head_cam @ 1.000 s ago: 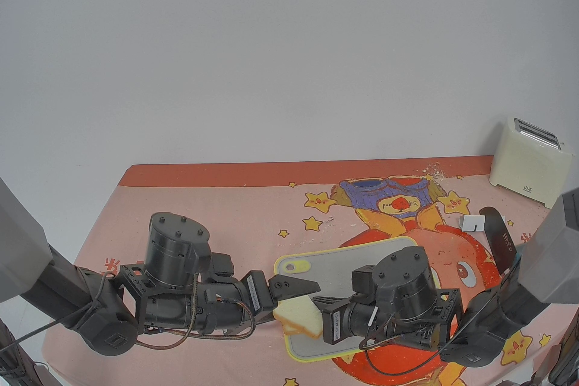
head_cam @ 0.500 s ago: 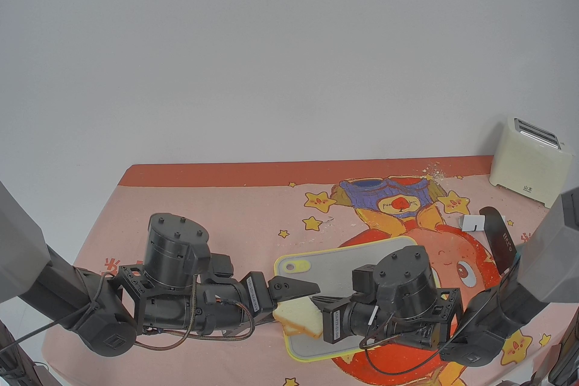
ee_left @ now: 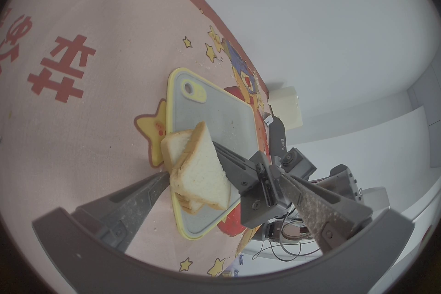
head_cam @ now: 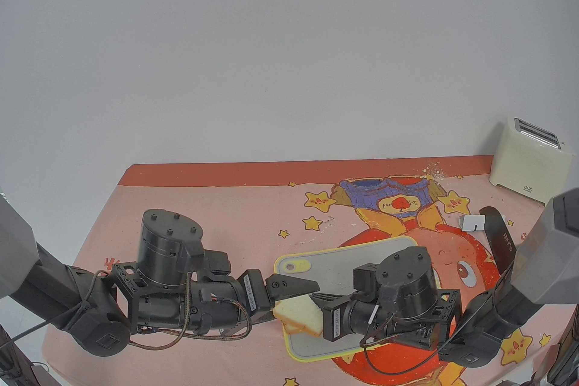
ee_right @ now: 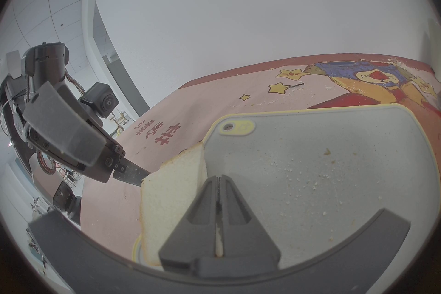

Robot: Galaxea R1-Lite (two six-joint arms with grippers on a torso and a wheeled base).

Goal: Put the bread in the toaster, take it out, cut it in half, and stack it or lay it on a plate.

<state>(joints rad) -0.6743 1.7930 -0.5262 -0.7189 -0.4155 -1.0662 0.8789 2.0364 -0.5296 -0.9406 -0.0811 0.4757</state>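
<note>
Two bread halves sit at the near left corner of the grey, yellow-rimmed cutting board [head_cam: 344,266]. One half [ee_left: 177,145] lies flat. The other half [ee_left: 202,171] stands tilted over it, its side against my right gripper [head_cam: 315,300], whose fingers are shut on nothing. My left gripper [head_cam: 291,301] is open, with its fingers [ee_left: 138,198] spread on either side of the bread and not touching it. The cream toaster [head_cam: 531,161] stands at the far right of the table.
A black-bladed knife [head_cam: 500,236] rests by a small white holder [head_cam: 472,222] right of the board, in front of the toaster. Crumbs are scattered on the board [ee_right: 321,171]. The pink cartoon tablecloth [head_cam: 211,206] is bare on the left and behind the board.
My left arm has drawn back a little toward the left, its gripper still open at the bread. The right gripper and the upper bread half have stayed in place.
</note>
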